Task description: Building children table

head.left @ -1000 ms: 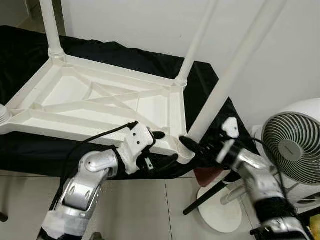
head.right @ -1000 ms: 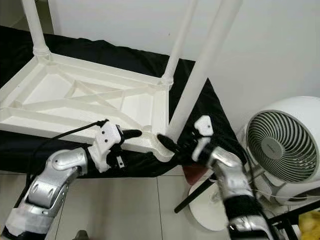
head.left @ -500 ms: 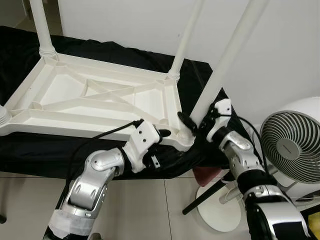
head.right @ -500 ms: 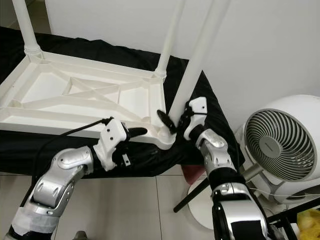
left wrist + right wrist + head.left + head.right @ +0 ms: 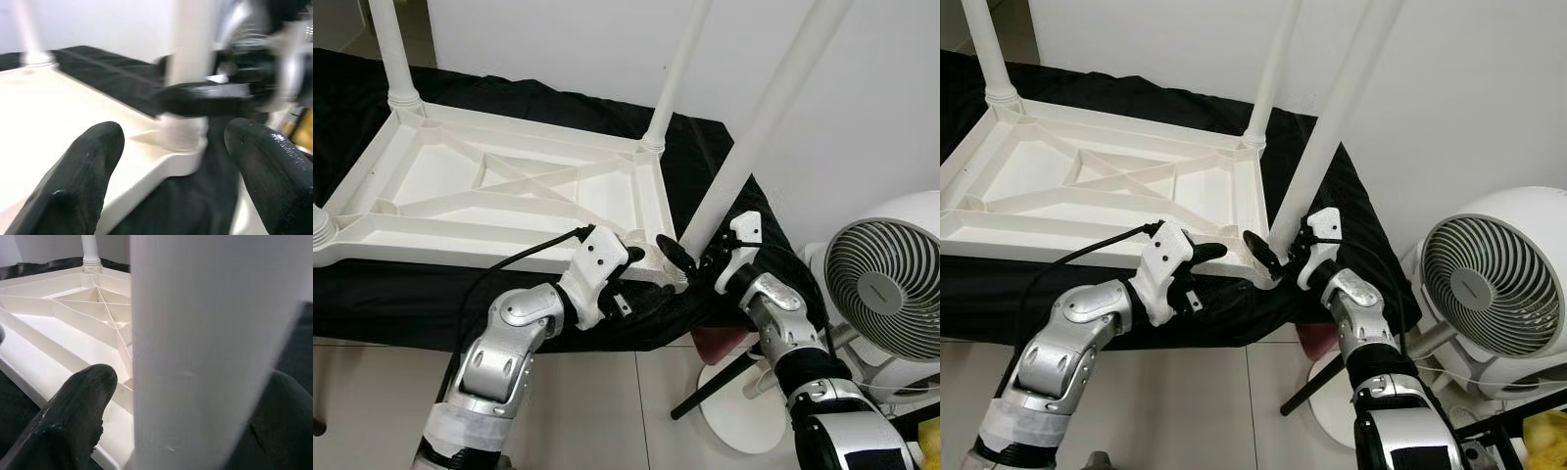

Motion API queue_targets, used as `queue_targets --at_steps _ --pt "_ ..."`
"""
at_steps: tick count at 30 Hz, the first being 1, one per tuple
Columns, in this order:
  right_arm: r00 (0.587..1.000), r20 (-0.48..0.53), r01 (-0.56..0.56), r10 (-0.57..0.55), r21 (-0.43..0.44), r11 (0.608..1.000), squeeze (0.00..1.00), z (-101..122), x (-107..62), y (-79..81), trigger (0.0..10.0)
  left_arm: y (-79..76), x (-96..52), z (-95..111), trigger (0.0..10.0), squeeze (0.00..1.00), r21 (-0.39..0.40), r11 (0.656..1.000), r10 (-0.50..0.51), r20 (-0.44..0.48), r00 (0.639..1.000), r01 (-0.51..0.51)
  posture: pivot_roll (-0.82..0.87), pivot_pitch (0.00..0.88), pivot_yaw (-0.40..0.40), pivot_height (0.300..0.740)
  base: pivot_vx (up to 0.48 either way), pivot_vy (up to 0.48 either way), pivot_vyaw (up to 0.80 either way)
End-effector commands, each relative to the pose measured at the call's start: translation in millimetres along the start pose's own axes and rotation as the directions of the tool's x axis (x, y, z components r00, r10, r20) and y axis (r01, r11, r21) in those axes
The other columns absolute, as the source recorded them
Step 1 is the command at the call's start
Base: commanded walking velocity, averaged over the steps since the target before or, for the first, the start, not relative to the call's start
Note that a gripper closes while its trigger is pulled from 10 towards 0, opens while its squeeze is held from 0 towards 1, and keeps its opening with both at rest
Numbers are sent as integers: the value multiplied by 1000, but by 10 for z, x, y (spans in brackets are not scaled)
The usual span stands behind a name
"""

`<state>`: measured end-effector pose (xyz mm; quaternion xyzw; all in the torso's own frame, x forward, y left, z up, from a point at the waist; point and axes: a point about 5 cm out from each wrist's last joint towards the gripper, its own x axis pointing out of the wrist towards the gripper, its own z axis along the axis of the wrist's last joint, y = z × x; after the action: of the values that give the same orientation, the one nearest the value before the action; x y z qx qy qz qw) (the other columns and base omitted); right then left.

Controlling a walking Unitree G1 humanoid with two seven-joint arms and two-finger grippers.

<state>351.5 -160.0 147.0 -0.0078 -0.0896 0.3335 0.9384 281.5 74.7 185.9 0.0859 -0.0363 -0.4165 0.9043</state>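
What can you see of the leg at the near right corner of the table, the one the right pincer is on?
The near right leg is a long, smooth white tube, plastic by the look. It stands upright from the table top, like the other legs. Its foot sits at the round corner socket; whether it is fully seated cannot be told. The right pincer holds it just above the socket, one black finger either side. The left pincer rests open at the same corner.

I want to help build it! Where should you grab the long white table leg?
Probably low on the white leg, just above the corner socket, from the right side as the right gripper does. Its round, slim shaft fits between two fingers there.
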Motion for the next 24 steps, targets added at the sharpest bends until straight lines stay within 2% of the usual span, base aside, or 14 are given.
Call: queue_targets --at_steps 1,3,4,6,7,9,10,11,12,17,18,22,23,24 --pt "1000 -2 24 -24 -19 1000 0 -1 -101 -79 10000 -31 19 -43 10000 0 7 1000 12 -16 1000 -12 139 38 -184 740 0 0 0" --pt "1000 -1 21 -21 -25 999 0 10 -112 -95 10000 -33 25 -49 10000 0 27 1000 13 -20 1000 -13 133 29 -180 740 0 0 0" --pt "1000 -1 18 -18 -28 999 0 19 -117 -106 9216 -42 31 -58 10000 0 26 1000 2 -24 1000 -1 133 29 -180 740 0 0 0" --pt "1000 -12 1 -2 -36 999 0 28 -120 -114 9882 -70 44 -65 10000 0 38 999 -24 -35 999 25 132 24 -181 740 0 0 0" --pt "1000 -24 -8 7 -40 999 0 22 -122 -117 5725 -83 47 -68 10000 0 44 998 -34 -39 999 36 134 19 -183 740 0 0 0" --pt "999 -37 -16 14 -44 999 0 13 -126 -119 5725 -93 50 -69 10000 0 49 998 -41 -43 998 43 134 19 -183 740 0 0 0" --pt "999 -48 -21 19 -40 999 0 -11 -133 -116 4039 -89 51 -73 10000 0 48 998 -31 -45 998 34 138 14 -188 740 0 0 0" --pt "998 -55 -25 23 -37 999 0 -28 -138 -113 4039 -88 54 -74 10000 0 47 999 -18 -46 999 20 138 14 -188 740 0 0 0" --pt "997 -66 -27 25 -33 999 0 -55 -143 -108 2980 -87 58 -78 10000 0 46 999 -7 -48 999 9 139 12 -189 740 0 0 0" --pt "995 -97 -39 36 -26 999 0 -129 -157 -79 2235 -111 67 -95 10000 0 47 999 -1 -49 999 3 141 8 -194 740 0 0 0" --pt "994 -105 -44 41 -21 999 0 -152 -160 -69 0 -124 72 -108 10000 0 48 999 0 -53 999 2 143 5 -196 740 0 0 0" --pt "992 -119 -36 34 -15 999 0 -184 -155 -64 39 -148 83 -137 10000 0 68 998 1 -61 998 3 144 4 -196 740 0 0 0" --pt "992 -125 -26 24 -14 1000 0 -196 -151 -68 7961 -153 86 -145 10000 0 87 996 6 -59 998 -1 145 2 -196 740 0 0 0" --pt "991 -129 -18 16 -14 1000 0 -202 -147 -70 7961 -156 86 -148 10000 0 101 995 9 -57 998 -3 146 2 -195 740 0 0 0"
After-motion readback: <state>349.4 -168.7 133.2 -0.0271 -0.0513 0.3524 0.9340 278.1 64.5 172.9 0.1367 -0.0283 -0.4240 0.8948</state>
